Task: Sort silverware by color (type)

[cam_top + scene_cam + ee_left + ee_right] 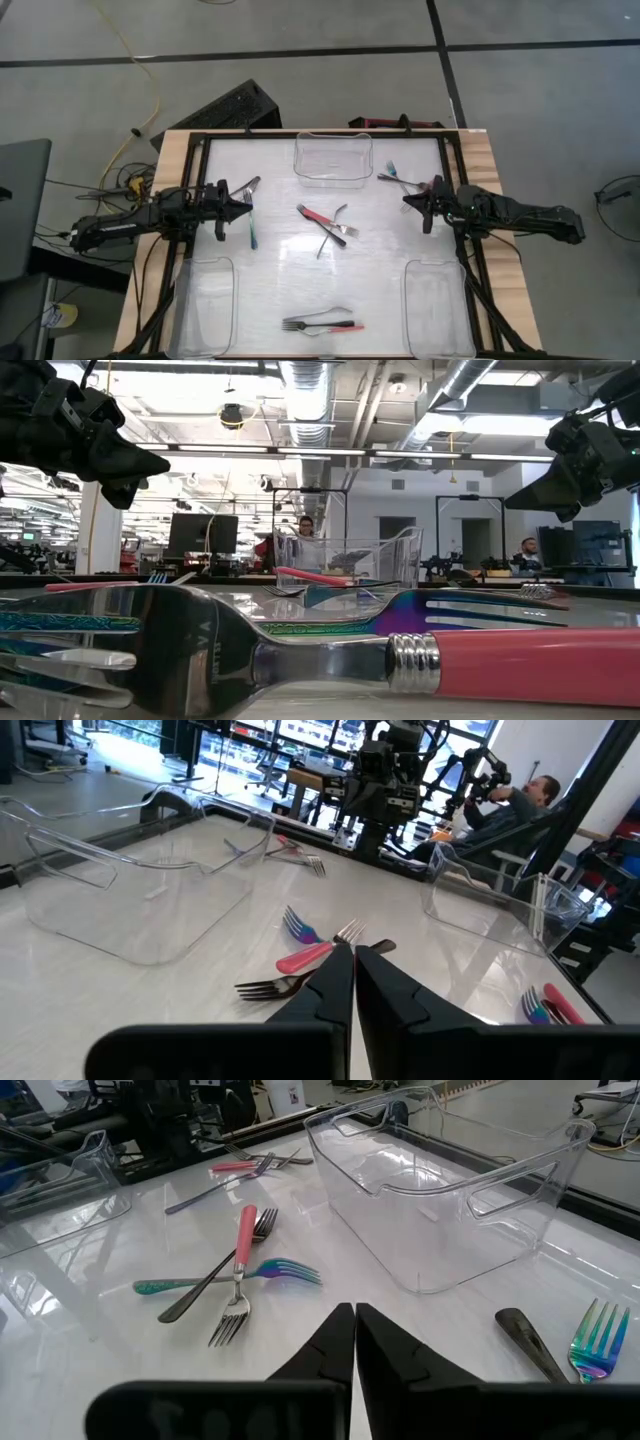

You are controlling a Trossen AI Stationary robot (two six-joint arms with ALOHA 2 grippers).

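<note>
Overhead, the white counter (pixel 270 250) shows three clear bins at its rim: one bin (pixel 333 158) at the middle of the far edge, one bin (pixel 205 305) in the near left corner, one bin (pixel 438 305) in the near right corner. All three look empty. The widest open stretches lie between the middle cluster and each arm, and between the two near bins apart from the front pile.

The silverware lies loose in four groups. By the left claw (pixel 243 208), a blue-handled piece (pixel 252 232) and a grey one (pixel 247 186) lie just beside the fingertips. At the middle, a pink-handled fork (pixel 238 1270), a teal iridescent fork (pixel 230 1279) and a dark fork (pixel 215 1277) cross one another. Near the front edge lies a pile (pixel 322 323) of about three pieces, one pink-handled. By the right claw (pixel 408 201), near the far bin, lie a dark utensil (pixel 530 1342) and an iridescent fork (pixel 597 1340).

Both claws are clenched with nothing between the fingers, each hovering above the counter near its own side edge, well apart from each other.
</note>
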